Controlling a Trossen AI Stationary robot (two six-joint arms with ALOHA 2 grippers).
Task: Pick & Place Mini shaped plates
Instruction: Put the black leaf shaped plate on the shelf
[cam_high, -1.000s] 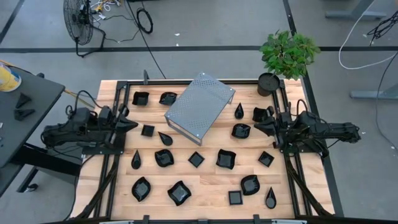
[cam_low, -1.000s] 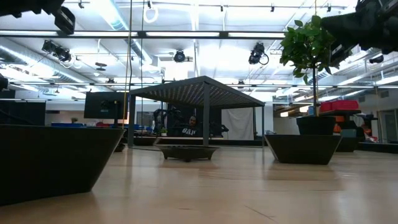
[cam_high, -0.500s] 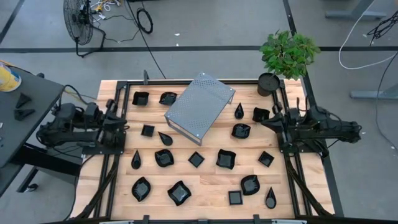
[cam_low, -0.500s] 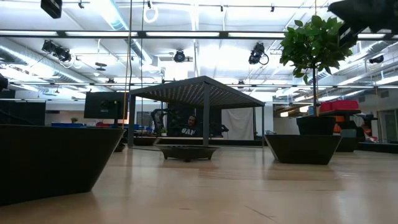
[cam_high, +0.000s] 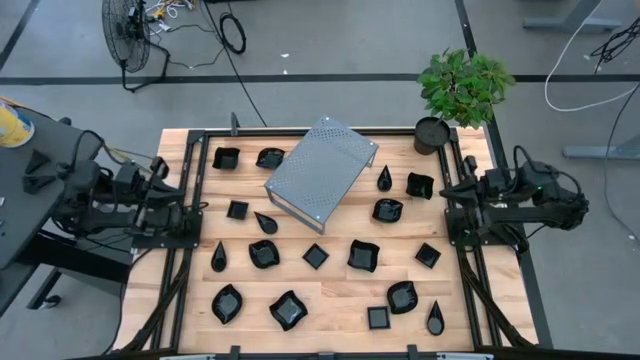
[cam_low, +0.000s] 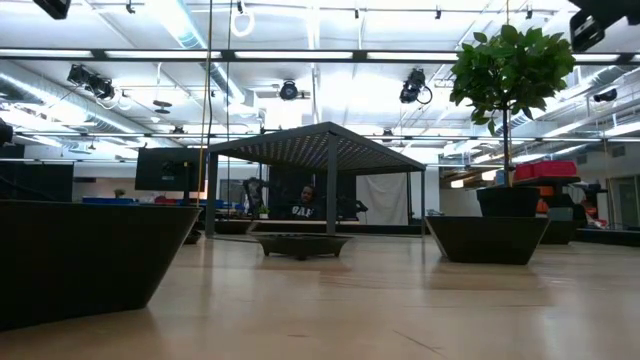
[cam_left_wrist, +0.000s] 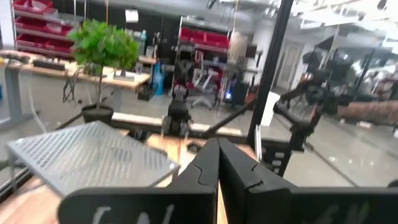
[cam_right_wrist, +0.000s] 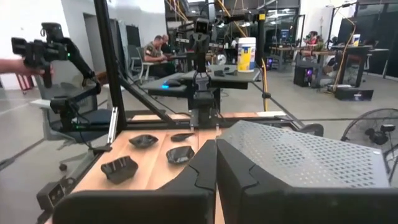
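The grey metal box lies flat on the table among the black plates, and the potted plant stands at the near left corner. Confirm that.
Not quite: the high view shows the potted plant at the far right corner. The grey metal box does lie among the black plates.

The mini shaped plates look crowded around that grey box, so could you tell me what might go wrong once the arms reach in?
The mini shaped plates lie close together, so a gripper descending on one may nudge a neighbour. The grey metal box sits mid-table, and the teardrop plate at its corner leaves little finger room. The plant pot near the right gripper could tip if clipped.
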